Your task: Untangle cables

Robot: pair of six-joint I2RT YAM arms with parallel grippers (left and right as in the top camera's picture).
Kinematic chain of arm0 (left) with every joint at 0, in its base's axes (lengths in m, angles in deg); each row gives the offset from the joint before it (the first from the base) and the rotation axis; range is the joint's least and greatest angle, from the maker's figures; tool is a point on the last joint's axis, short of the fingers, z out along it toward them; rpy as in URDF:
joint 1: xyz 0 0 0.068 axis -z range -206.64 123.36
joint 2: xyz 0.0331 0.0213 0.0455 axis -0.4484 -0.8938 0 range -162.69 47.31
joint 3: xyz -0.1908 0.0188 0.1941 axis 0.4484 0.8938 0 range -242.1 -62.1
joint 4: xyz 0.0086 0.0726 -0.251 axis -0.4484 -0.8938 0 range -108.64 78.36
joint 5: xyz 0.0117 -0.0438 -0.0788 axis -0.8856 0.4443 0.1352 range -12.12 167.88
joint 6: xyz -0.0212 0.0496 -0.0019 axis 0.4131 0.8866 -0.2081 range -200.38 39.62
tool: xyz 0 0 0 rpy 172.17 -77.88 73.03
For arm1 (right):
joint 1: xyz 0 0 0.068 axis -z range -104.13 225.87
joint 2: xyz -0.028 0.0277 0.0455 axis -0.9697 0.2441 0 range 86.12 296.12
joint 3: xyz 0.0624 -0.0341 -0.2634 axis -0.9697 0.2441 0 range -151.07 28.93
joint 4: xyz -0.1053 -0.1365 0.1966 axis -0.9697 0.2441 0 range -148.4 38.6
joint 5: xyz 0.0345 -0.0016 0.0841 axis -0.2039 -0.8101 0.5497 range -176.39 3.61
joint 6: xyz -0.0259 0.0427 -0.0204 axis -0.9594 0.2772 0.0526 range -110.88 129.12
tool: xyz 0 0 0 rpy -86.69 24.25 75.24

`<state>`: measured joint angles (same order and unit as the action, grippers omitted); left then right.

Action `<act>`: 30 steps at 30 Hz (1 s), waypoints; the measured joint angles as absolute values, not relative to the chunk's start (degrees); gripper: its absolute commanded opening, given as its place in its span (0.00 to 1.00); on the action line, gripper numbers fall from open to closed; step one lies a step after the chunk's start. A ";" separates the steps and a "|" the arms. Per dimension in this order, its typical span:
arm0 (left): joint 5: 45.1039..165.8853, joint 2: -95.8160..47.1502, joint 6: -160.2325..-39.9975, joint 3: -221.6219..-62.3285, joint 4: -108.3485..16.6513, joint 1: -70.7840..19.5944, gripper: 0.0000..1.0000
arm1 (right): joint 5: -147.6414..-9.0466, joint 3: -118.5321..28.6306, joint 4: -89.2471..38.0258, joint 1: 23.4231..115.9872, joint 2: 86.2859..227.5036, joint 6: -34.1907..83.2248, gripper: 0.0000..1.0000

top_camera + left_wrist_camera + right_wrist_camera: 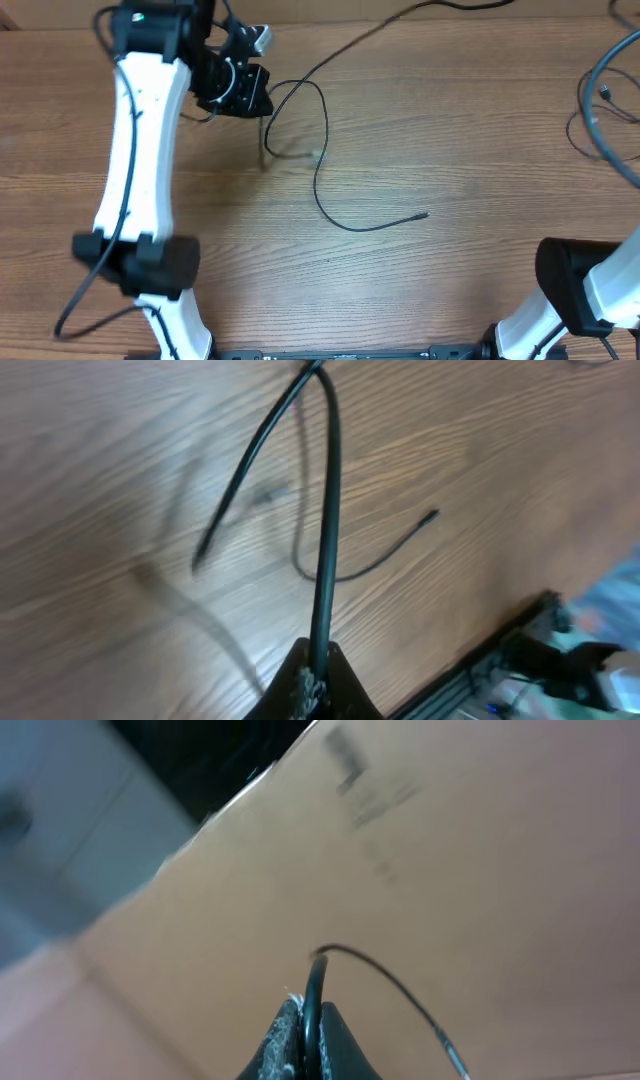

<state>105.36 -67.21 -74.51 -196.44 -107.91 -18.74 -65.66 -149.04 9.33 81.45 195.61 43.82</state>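
A thin black cable (pixel 322 120) runs from my left gripper (pixel 250 92) and ends in a small plug (pixel 424 214) at mid-table. In the left wrist view my left gripper (pixel 318 678) is shut on this black cable (pixel 327 510), which rises from the jaws; its free end (pixel 431 515) lies on the wood. A second black cable (pixel 598 95) lies coiled at the far right. In the right wrist view my right gripper (pixel 309 1038) is shut on a black cable (pixel 318 982) with a thin plug end (pixel 447 1046). The right gripper is outside the overhead view.
The wooden table (pixel 450 130) fills the view. My left arm (pixel 140 150) stretches along the left side. My right arm's base (pixel 580 290) sits at the near right corner. A black rail (pixel 350 354) runs along the near edge.
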 measured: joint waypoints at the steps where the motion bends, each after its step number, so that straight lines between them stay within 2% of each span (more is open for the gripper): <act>1: 102.94 -65.59 -75.67 -196.77 -108.26 -18.50 0.04 | -67.08 -149.04 9.31 82.90 195.57 44.98 0.04; 7: 86.19 -63.38 -88.78 -197.25 -108.28 -19.25 0.04 | -77.57 -149.04 16.30 91.03 195.51 48.19 0.04; 11: 80.84 -63.53 -93.68 -197.25 -107.56 -20.10 0.04 | -85.70 -149.04 21.98 94.83 195.51 48.28 0.04; 18: 79.09 -63.53 -96.56 -197.25 -106.93 -19.88 0.04 | -91.32 -145.72 22.59 102.04 195.48 48.56 0.04; 27: 79.46 -63.53 -97.00 -197.25 -106.21 -19.88 0.04 | -91.29 -129.50 23.62 111.86 196.69 53.08 0.04; 28: 79.64 -63.53 -97.00 -197.25 -106.08 -19.88 0.04 | -91.25 -127.03 23.60 112.99 196.97 53.59 0.13; 29: 79.81 -63.53 -97.00 -197.25 -105.99 -19.88 0.04 | -91.27 -124.87 23.60 113.82 197.14 54.02 0.28; 30: 80.03 -63.53 -97.00 -197.25 -105.90 -19.88 0.04 | -91.23 -121.90 23.62 114.72 197.32 54.05 0.54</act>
<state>80.03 -63.53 -97.00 -197.25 -105.90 -19.88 -91.23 -121.90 23.62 114.72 197.32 54.05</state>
